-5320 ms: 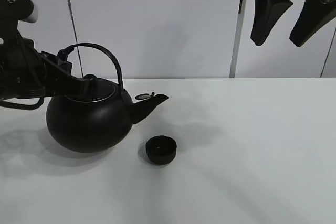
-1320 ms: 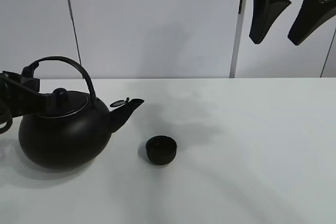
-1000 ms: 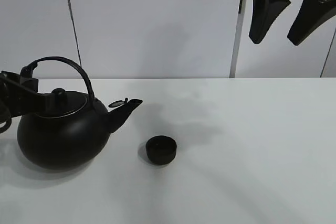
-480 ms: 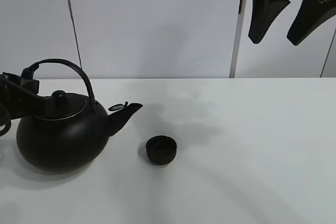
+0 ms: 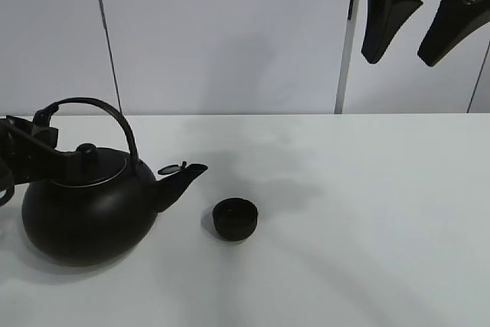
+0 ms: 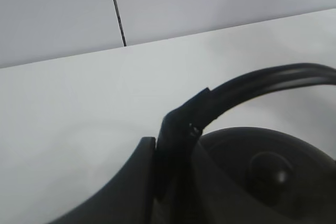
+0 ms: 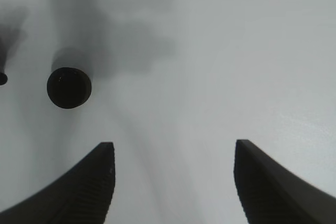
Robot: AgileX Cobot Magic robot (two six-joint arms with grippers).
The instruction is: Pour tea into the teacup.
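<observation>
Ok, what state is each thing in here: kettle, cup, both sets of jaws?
Big round black kettle: upright on the table, lid on, spout toward the cup.
Tiny matte black round teacup: upright, apart from the spout.
Left gripper: jaws shut on the kettle's arched handle.
Right gripper: raised, jaws open, holding nothing.

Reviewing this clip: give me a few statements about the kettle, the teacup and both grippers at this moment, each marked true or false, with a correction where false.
1. The left gripper is shut on the kettle's arched handle. True.
2. The kettle's spout is directly over the teacup. False: the spout ends short of the cup, to its left in the exterior high view.
3. The right gripper is open and holds nothing, raised well above the table. True.
4. The teacup lies tipped on its side. False: it stands upright on the table.
5. The kettle's lid has been taken off. False: it sits on the kettle, knob up.
</observation>
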